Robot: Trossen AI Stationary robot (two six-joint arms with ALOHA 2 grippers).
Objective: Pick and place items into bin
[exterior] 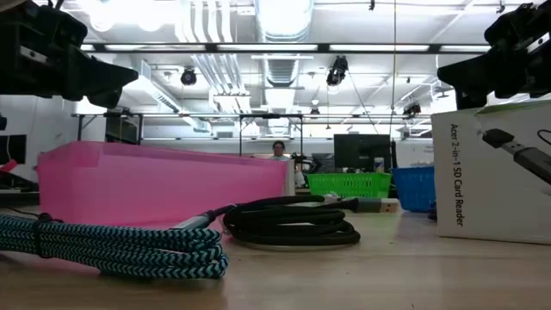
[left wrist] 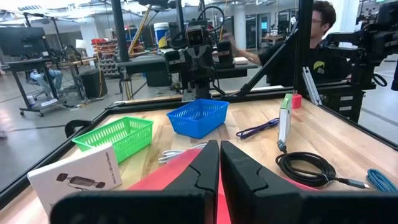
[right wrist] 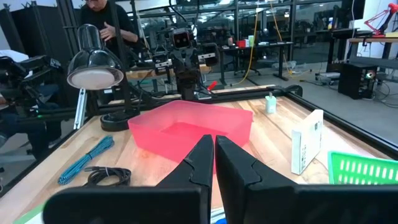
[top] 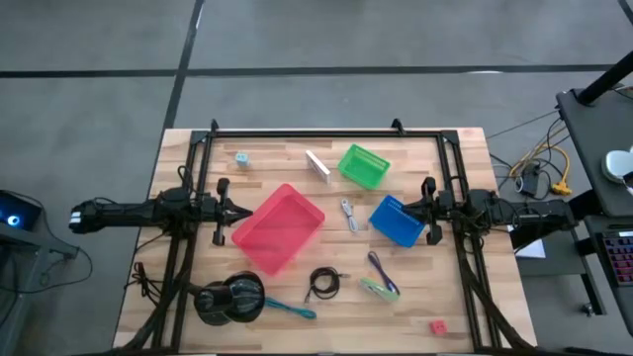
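A pink bin (top: 277, 229) sits mid-table. Around it lie a coiled black cord (top: 323, 284), a purple cord (top: 381, 267), a green packet (top: 379, 289), a whitish cord (top: 349, 215), a teal braided cord (top: 290, 310), a red block (top: 438, 326), a light-blue block (top: 242, 158) and a white card-reader box (top: 317, 165). My left gripper (top: 220, 211) hovers at the bin's left side, shut and empty (left wrist: 219, 163). My right gripper (top: 430, 213) hovers over the right edge of a blue basket, shut and empty (right wrist: 214, 157).
A green basket (top: 363, 165) and a blue basket (top: 398, 220) stand right of the bin. A black round lamp (top: 229, 297) sits near the front left. A black frame (top: 326, 132) borders the table. People show in the room beyond.
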